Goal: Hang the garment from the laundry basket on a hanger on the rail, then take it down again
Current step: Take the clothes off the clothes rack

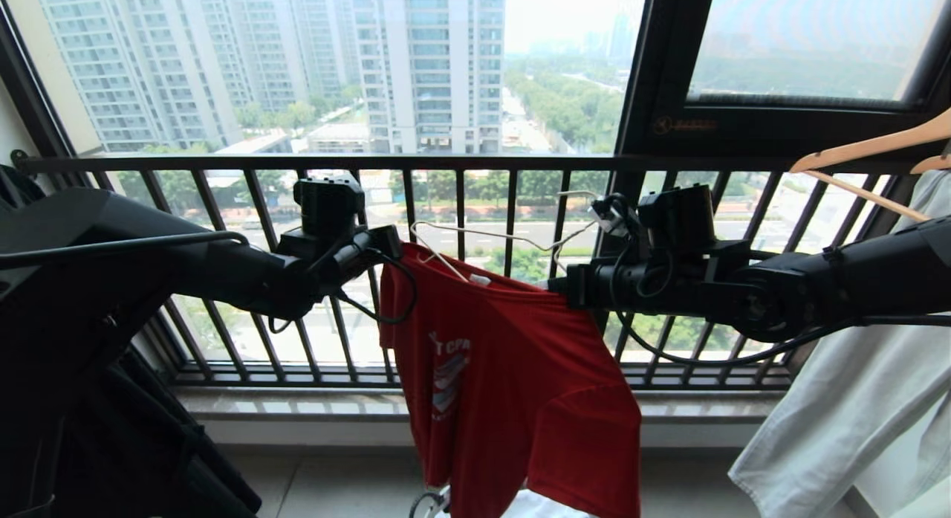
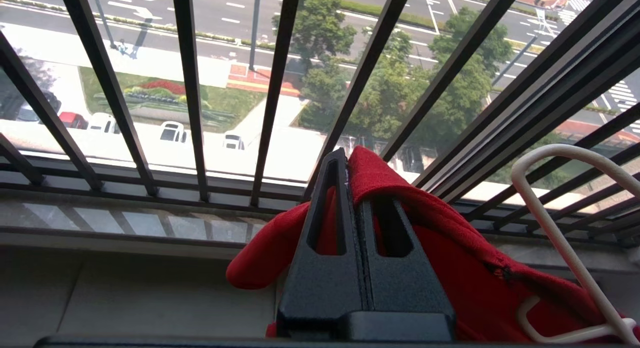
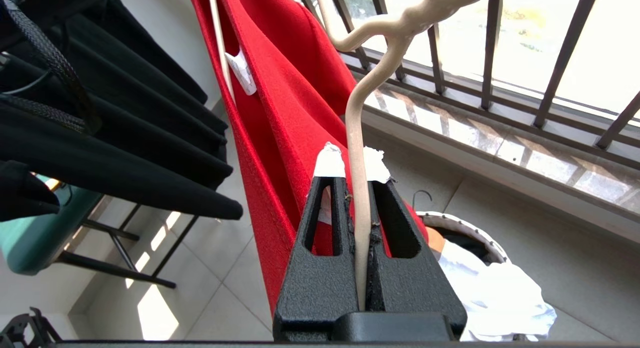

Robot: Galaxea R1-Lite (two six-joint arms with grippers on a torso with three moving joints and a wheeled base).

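Note:
The red garment hangs in front of the window between my two grippers. The white wire hanger runs partly inside its collar. My left gripper is shut on the garment's shoulder edge; in the left wrist view red cloth folds over the closed fingertips, with the hanger's end beside it. My right gripper is shut on the hanger; the wire runs straight between its jaws. The laundry basket stands on the floor below the garment. The rail is out of view.
A black barred railing crosses the window right behind the garment. Wooden hangers and a pale cloth hang at the right. Black clothes hang on the left. White cloth lies in the basket.

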